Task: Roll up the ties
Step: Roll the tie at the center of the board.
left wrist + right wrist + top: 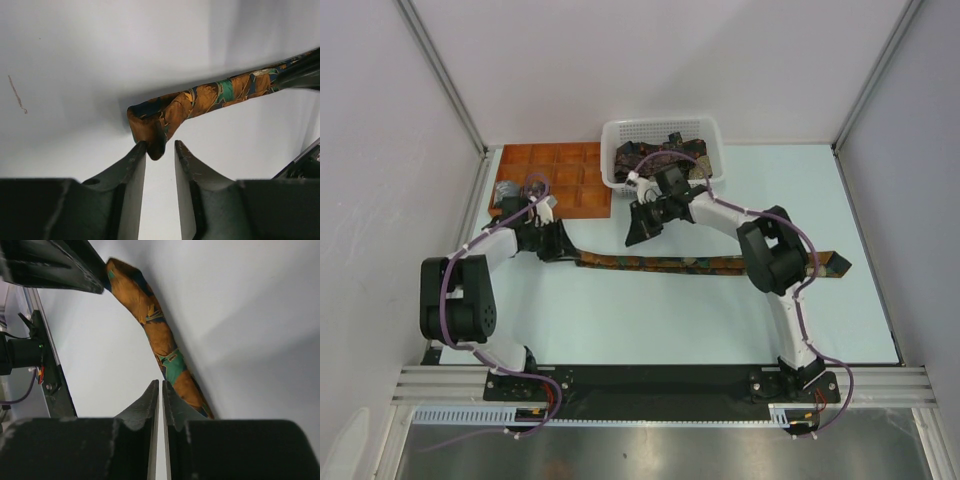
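Tie (690,263): is lying flat and stretched out in front of the basket, on the arm-base side, running from well left of it to well right of it, where the pointed end is resting.
Table (650,320): is carrying the tie, the basket and the tray.
Basket (712,135): is standing at the far edge and serving as the landmark here.
Tray (570,160): is sitting just left of the basket, almost touching it.
Spare ties (660,152): are lying bundled inside the basket.
Left gripper (160,145): is hovering front-left of the basket with jaws narrowly apart. The tie's folded end is dipping to the tips and touching one finger, not clearly pinched.
Right gripper (161,384): is hanging just in front of the basket, jaws drawn to a thin slit, holding nothing, with the tie passing beside it.
Handling: the tie is looking light, limp and rather slick, so it is likely to unfold or slide.
Where to grip: pinching the folded end is looking best, while the other gripper is pressing down the length beside it.
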### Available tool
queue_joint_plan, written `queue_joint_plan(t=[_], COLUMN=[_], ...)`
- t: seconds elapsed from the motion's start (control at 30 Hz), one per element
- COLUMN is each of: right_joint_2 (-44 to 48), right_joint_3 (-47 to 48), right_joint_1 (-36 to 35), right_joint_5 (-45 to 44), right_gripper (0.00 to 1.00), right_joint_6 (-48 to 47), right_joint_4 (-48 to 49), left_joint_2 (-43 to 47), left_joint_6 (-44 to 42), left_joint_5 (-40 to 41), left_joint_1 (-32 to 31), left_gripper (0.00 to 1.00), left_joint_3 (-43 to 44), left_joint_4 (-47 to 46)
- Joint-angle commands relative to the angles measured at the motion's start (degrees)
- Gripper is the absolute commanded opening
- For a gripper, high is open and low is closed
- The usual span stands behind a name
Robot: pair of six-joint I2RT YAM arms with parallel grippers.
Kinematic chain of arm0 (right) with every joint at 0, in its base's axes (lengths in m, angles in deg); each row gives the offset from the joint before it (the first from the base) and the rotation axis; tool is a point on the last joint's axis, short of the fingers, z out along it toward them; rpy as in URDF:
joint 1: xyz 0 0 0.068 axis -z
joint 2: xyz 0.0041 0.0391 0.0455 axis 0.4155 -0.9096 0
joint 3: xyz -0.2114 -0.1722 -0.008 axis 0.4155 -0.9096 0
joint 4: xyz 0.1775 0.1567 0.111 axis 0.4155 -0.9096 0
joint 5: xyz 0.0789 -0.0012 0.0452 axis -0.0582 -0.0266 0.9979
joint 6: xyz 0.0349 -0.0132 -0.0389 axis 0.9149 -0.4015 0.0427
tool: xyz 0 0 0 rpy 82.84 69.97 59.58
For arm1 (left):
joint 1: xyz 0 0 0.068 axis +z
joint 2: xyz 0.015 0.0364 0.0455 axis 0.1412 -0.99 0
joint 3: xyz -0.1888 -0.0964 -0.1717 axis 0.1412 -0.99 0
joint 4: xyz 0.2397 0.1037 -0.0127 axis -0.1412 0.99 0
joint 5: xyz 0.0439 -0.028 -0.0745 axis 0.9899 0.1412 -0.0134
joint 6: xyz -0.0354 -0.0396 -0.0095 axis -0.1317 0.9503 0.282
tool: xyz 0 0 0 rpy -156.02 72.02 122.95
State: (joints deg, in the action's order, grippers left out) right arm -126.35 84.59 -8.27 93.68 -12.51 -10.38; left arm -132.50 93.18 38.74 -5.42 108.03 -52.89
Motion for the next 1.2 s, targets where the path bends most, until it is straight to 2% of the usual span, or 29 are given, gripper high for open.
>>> queue_joint_plan(t=[0.0, 0.37, 0.63, 1.03, 1.17], right_joint_2=[-4.5, -9.1, -9.7, -10.3, -9.2], right_joint_3=[2.0, 5.2, 6.0, 4.2, 2.3], right_joint_1=[-3.0, -5.2, -6.6, -5.9, -5.1], right_joint_5=[0.3, -2.3, -1.2, 3.9, 6.1], right_gripper=[0.10, 0.09, 0.10, 0.20, 0.24], right_joint_6=[2.7, 2.1, 3.3, 8.4, 13.7], right_joint_4=[0.2, 0.9, 1.1, 6.0, 10.9], left_joint_2=[3.6, 2.5, 1.7, -4.5, -6.2], left_joint_6=[-0.8, -0.8, 1.5, 6.3, 6.9], left_joint_5=[-0.5, -4.8, -10.2, -12.9, -13.5], left_joint_1=[-0.3, 0.4, -0.1, -2.1, -2.1], left_gripper=[0.37, 0.37, 0.34, 0.34, 0.33], left_joint_3=[0.3, 1.2, -0.4, -2.5, -3.2], left_joint_4=[0.2, 0.2, -4.3, -11.2, -11.9])
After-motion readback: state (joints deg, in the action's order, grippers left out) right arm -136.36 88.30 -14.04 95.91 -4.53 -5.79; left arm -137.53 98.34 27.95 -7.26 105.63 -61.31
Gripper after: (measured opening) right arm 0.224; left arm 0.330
